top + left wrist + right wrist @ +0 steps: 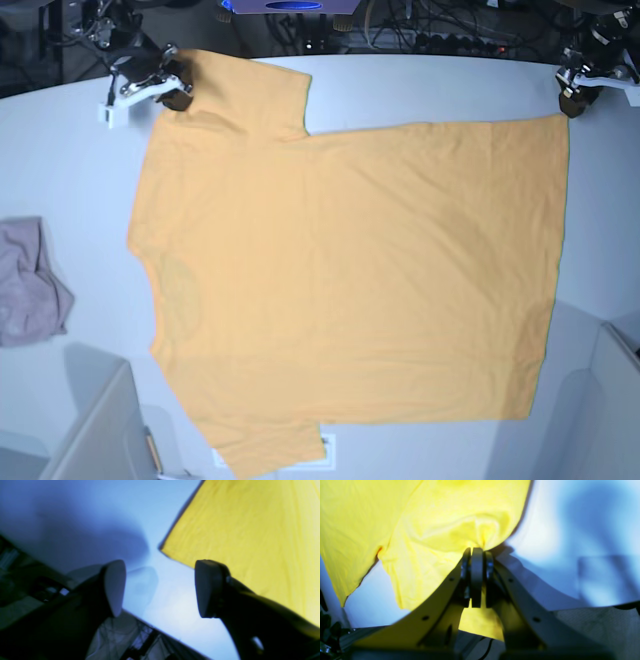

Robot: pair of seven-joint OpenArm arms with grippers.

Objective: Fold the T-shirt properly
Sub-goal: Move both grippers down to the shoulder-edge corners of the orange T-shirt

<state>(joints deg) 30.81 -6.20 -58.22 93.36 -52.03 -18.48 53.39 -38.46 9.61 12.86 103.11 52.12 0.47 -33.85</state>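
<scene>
Cloth count first: I see one T-shirt [350, 290] spread flat across the middle of the tabletop [60, 160], long axis running left edge to right edge, plus one crumpled greyish rag [30, 285] at the left edge. My right pincer [477, 551] is clamped tight on a bunched sleeve edge at the far-left corner. My left pincer [160, 587] hangs half open and empty just off the shirt's hem corner [162, 547] at the far right, so that corner wants gripping next, I reckon.

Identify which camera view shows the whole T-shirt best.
The base view: the T-shirt lies spread flat, entirely visible. The right wrist view shows only a bunched sleeve area; the left wrist view shows only one corner.
</scene>
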